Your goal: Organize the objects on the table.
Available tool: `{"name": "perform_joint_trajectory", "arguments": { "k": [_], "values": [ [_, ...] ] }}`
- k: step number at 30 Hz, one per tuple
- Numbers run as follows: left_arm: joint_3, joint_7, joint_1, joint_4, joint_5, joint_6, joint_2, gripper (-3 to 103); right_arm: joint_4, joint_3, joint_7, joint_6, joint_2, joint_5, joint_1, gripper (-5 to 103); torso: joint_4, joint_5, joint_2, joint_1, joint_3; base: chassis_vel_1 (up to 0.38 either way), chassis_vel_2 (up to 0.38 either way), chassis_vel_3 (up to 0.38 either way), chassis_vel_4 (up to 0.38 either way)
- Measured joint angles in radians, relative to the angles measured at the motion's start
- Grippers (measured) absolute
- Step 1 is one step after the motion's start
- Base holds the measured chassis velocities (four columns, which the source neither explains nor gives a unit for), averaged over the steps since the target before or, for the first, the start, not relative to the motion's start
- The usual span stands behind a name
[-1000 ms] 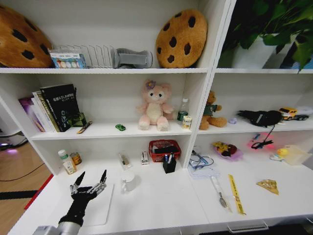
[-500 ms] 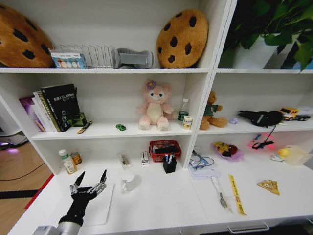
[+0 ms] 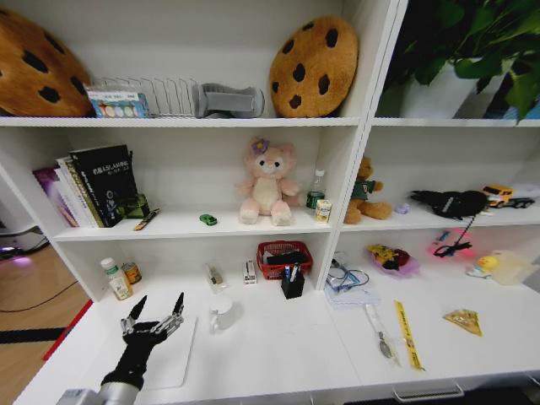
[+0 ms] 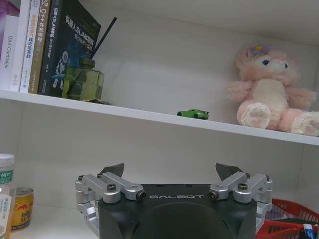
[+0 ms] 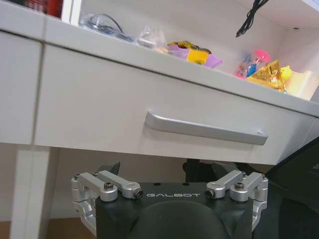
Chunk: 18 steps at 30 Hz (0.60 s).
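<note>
The tiny green toy car [image 3: 207, 219] sits on the middle shelf [image 3: 169, 226], between the dark books [image 3: 99, 184] and the pink plush toy [image 3: 267, 182]; the left wrist view shows it [image 4: 193, 114] alone on the shelf edge, well apart from a green glass bottle [image 4: 83, 82] beside the books. The yellow ruler [image 3: 407, 334] lies flat on the right part of the white surface [image 3: 278, 346], just beside a long silvery utensil [image 3: 377, 332] and near a yellow wedge-shaped item [image 3: 463, 320]. A black pen holder [image 3: 293, 282] stands in front of a red basket [image 3: 283, 258] at the back of the surface, with a white mug [image 3: 221, 312] nearer the front.

The left end effector [image 3: 153, 317] hovers over a white pad [image 3: 169, 354] at the surface's left end, its fingers spread apart and gripping nothing. The right end effector [image 5: 168, 175] sits below the surface, facing a drawer [image 5: 149, 124] with a slim metal handle [image 5: 204, 129], fingers likewise released and empty.

Cookie-shaped cushions [image 3: 314, 66] rest on the top shelf, a leafy plant [image 3: 472, 42] stands at upper right, and wooden floor [image 3: 34, 295] shows to the left.
</note>
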Motion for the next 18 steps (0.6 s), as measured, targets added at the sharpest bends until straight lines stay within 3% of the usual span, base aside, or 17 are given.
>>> {"name": "perform_joint_trajectory", "arguments": {
  "k": [7,11,18],
  "values": [
    [0.0,0.0,0.0,0.0,0.0,0.0,0.0,100,0.184,0.0,0.024,0.048,-0.009,-0.037,-0.171,100,0.0002,0.0001,0.0,0.0,0.0,0.0,0.0,0.0,0.0],
    [0.0,0.0,0.0,0.0,0.0,0.0,0.0,100,0.373,0.002,0.018,0.084,-0.005,-0.038,-0.286,100,0.0002,0.0001,0.0,0.0,0.0,0.0,0.0,0.0,0.0],
    [0.0,0.0,0.0,0.0,0.0,0.0,0.0,100,0.618,0.038,-0.009,0.055,-0.025,-0.009,-0.37,100,0.0003,0.0,0.0,0.0,0.0,0.0,0.0,0.0,0.0]
  ]
}}
